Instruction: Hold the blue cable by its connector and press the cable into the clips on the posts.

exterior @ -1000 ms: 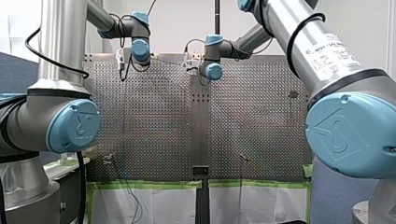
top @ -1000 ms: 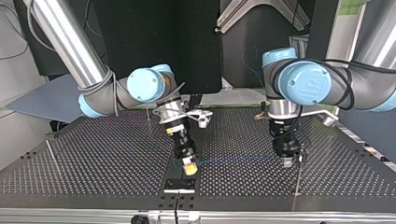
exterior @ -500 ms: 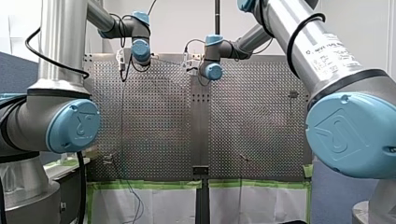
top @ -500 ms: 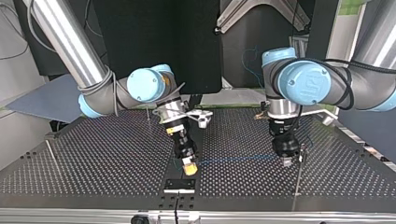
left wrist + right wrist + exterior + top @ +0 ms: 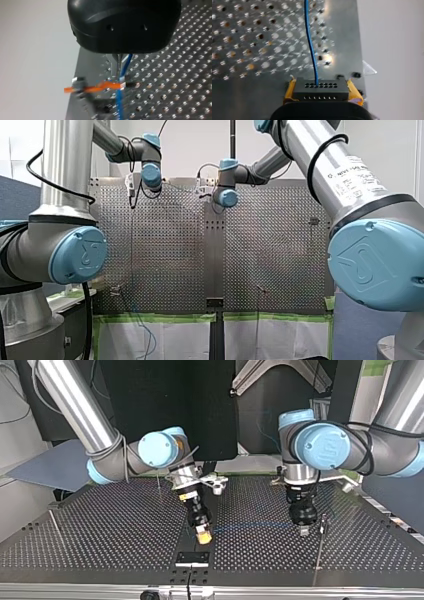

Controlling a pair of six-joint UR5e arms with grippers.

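Right wrist view shows my right gripper (image 5: 320,85) closed, its yellow pads (image 5: 290,90) on both sides of the black connector (image 5: 320,90). The blue cable (image 5: 310,42) leaves the connector and runs ahead over the perforated table (image 5: 249,37). At my left gripper (image 5: 119,72) the cable passes a blurred orange piece (image 5: 100,87); whether this gripper holds it, I cannot tell.

In the top view my right arm (image 5: 75,405) enters from 11 o'clock, and its right gripper (image 5: 202,535) slants toward 5 o'clock. Its yellow pads (image 5: 290,88) are clamped on the black connector (image 5: 320,87). My left arm (image 5: 395,415) enters from 2 o'clock. Its left gripper (image 5: 303,529) points to 6 o'clock, with metal fingers (image 5: 118,63) pinched on the blue cable (image 5: 120,100).
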